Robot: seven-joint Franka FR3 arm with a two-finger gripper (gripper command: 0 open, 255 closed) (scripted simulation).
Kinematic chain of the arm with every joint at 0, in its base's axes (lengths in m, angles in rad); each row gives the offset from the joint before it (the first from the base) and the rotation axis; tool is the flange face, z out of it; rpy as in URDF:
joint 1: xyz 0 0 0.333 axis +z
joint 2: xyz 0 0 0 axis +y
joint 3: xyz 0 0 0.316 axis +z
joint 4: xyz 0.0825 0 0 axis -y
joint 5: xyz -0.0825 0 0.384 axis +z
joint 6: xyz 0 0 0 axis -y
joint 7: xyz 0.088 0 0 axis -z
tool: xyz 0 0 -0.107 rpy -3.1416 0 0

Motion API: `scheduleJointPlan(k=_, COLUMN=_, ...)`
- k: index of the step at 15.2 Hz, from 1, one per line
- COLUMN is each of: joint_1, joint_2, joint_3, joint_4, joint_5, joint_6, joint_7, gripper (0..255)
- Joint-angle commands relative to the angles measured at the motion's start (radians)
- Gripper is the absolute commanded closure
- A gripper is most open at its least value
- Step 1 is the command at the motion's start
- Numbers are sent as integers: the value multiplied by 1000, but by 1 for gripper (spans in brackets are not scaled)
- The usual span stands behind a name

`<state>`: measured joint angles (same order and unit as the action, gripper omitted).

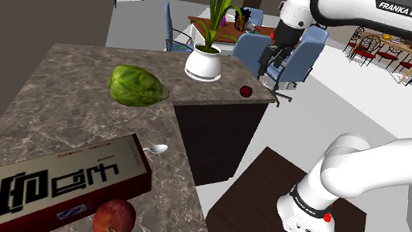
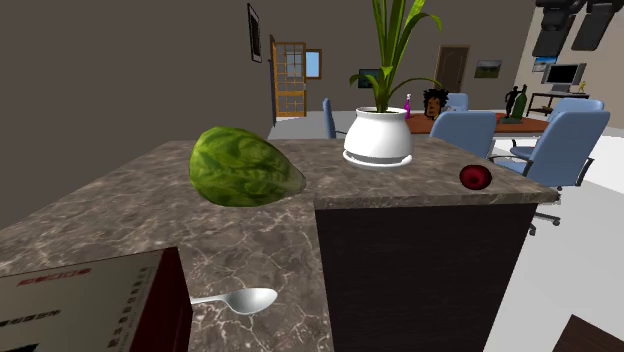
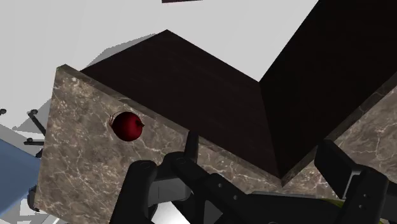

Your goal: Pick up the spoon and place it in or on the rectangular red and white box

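Observation:
A silver spoon (image 1: 158,149) (image 2: 240,299) lies on the marble counter (image 1: 65,113), its handle touching the corner of the red and white box (image 1: 42,189) (image 2: 90,310), which lies flat at the counter's near end. My black gripper (image 1: 270,63) (image 2: 572,45) (image 3: 262,153) hangs high in the air beyond the counter's far corner, well away from spoon and box. It is open, fingers apart with nothing between them. Below it lies a small dark red fruit (image 3: 128,126).
A green lettuce (image 1: 137,86) (image 2: 245,167) lies mid-counter. A white potted plant (image 1: 204,61) (image 2: 378,135) and the dark red fruit (image 1: 246,91) (image 2: 475,177) occupy the far arm of the counter. A red apple (image 1: 114,219) rests beside the box. Blue chairs (image 1: 295,58) stand behind.

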<state>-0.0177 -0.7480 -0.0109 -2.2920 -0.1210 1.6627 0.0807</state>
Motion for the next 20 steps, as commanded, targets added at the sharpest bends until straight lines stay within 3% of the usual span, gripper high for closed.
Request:
scheduleJointPlan(k=1, joint_1=0, joint_2=0, joint_3=0, joint_4=0, joint_5=0, joint_6=0, joint_7=0, gripper=0)
scheduleJointPlan(k=11, joint_1=41, joint_2=5, joint_3=189, joint_4=-202, joint_5=121, joint_6=243, joint_7=295, gripper=0)
scheduleJointPlan(k=20, joint_1=55, joint_2=168, joint_3=394, joint_4=-248, joint_5=186, joint_6=497, joint_7=577, gripper=0)
